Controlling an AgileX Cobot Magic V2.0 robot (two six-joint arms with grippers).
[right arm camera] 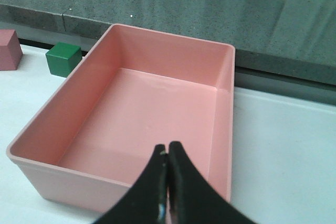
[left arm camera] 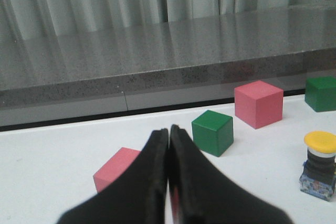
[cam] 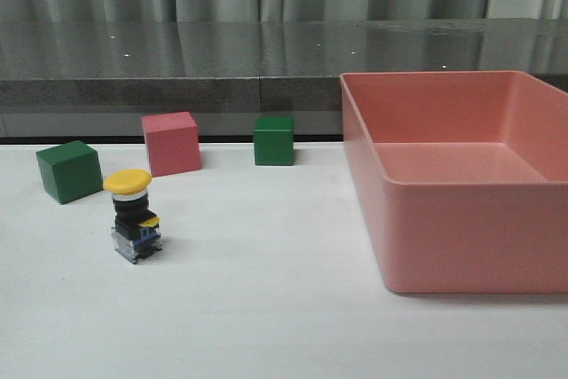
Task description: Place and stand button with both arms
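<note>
The button (cam: 133,216) stands upright on the white table at the left, yellow cap on top, black body, clear-blue base below. It also shows in the left wrist view (left arm camera: 319,165), upright, well off to the side of my left gripper (left arm camera: 168,132). The left gripper is shut and empty, held over the table near a pink cube (left arm camera: 116,168). My right gripper (right arm camera: 167,148) is shut and empty, above the near rim of the pink bin (right arm camera: 68,184). Neither arm shows in the front view.
The pink bin (cam: 461,237) stands empty at the right. Behind the button are a green cube (cam: 68,170), a pink cube (cam: 171,143) and a second green cube (cam: 273,139). A grey counter ledge (cam: 177,90) runs along the table's far edge.
</note>
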